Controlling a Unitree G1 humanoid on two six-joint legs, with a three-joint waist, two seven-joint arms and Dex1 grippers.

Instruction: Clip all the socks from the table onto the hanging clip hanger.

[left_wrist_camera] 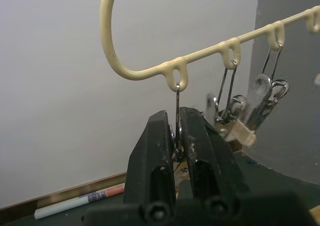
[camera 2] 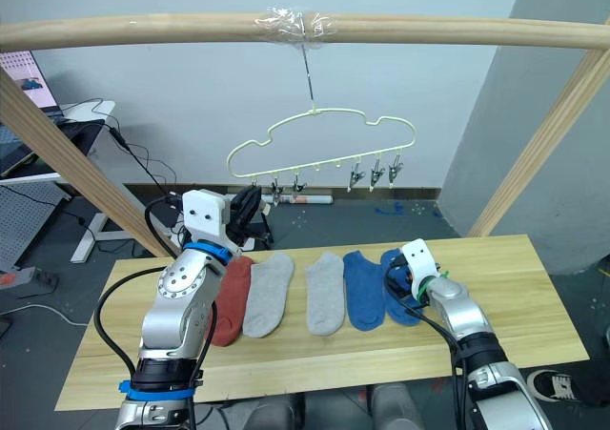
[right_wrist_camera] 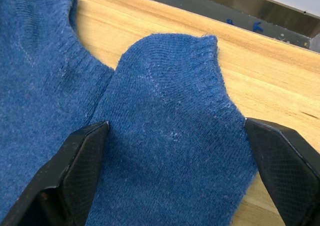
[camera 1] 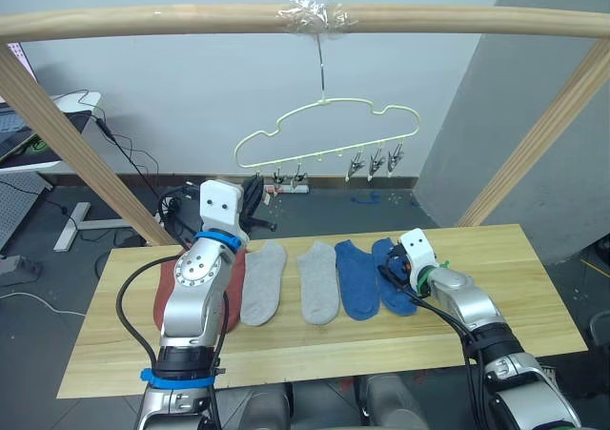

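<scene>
left hand [left_wrist_camera: 176, 136] pinches a metal clip [left_wrist_camera: 177, 117]; right hand [right_wrist_camera: 175, 181] wide open astride ribbed blue sock [right_wrist_camera: 170, 136].

Socks showing: rust-red [camera 2: 232, 301], two light grey [camera 2: 266, 295], two blue [camera 2: 361, 290]. Hanger [camera 2: 315, 144] showing pale yellow; counter [camera 2: 496, 306] showing light wood; claws [left_wrist_camera: 176, 136] showing black.

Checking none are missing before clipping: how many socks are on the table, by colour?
Rust-red socks: 2, largely hidden behind the left arm
Light grey socks: 2
Blue socks: 2
Total: 6
</scene>
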